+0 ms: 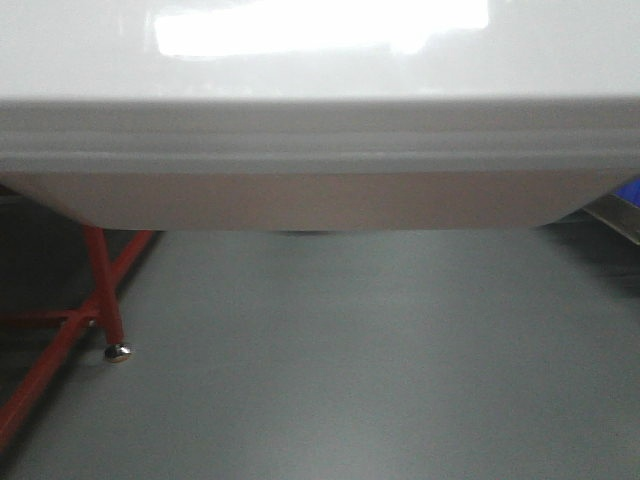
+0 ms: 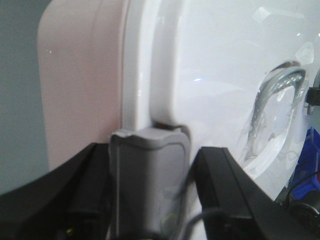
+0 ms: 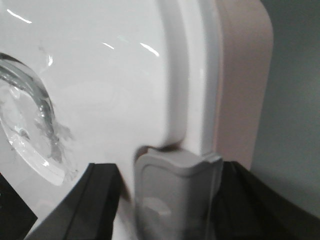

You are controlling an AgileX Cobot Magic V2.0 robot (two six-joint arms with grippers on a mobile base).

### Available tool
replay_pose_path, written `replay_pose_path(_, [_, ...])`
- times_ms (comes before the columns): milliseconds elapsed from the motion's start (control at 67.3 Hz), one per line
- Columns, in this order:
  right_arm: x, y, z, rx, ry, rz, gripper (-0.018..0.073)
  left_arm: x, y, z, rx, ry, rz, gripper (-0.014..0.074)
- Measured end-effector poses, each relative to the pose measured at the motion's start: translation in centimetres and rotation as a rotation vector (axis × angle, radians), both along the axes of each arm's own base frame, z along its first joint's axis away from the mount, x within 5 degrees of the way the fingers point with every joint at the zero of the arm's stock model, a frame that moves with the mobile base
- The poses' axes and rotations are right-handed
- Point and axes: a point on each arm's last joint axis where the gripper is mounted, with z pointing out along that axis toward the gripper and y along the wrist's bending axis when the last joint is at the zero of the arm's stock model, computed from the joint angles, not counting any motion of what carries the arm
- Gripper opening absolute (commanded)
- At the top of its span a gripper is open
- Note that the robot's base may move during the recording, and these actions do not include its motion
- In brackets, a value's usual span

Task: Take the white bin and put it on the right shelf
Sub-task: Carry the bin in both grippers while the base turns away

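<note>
White bin [image 1: 320, 130] is carried clear of the ground. In the front view its lid edge and pinkish wall fill the upper frame, with bare grey floor [image 1: 360, 360] beneath and nothing under the base. It is held by its two ends, between both arms.

Left gripper [image 2: 152, 152]: jaws clenched on the grey latch [image 2: 147, 175] at the bin's end, black fingers [image 2: 225, 180] set on either side of it. Right gripper [image 3: 167, 170]: jaws likewise closed on the opposite latch [image 3: 175, 200]. The glossy lid [image 2: 215, 75] and recessed handle [image 2: 277, 100] are seen beyond the left latch.

Surroundings: a red table leg [image 1: 103, 280] with chrome foot [image 1: 117, 352] at lower left; a blue bin [image 2: 307, 165] past the lid in the left wrist view. A pale metal strip [image 1: 615, 212] at the front view's right edge may belong to the right shelf, but this cannot be confirmed.

Step judged in hand: carrying the bin toward the shelf. Both ends are best carried level and gripped equally, since the load hangs on two small latches that could spring or slip. Arm spacing should be fixed, the turn taken slowly, the red frame cleared, and the base raised over the shelf edge before it is lowered flat. The jaws should be released only once the shelf bears the weight.

Markings: no brand, label or writing can be read in any view; only glare is seen on the lid.
</note>
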Motion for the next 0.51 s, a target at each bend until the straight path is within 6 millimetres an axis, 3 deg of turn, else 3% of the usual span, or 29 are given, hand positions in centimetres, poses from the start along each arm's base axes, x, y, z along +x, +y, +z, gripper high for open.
replay_pose_path(505, [0.00,0.00,0.00,0.000,0.000,0.000,0.0344,-0.05,0.00,0.03,0.000,-0.002,0.000,0.0206])
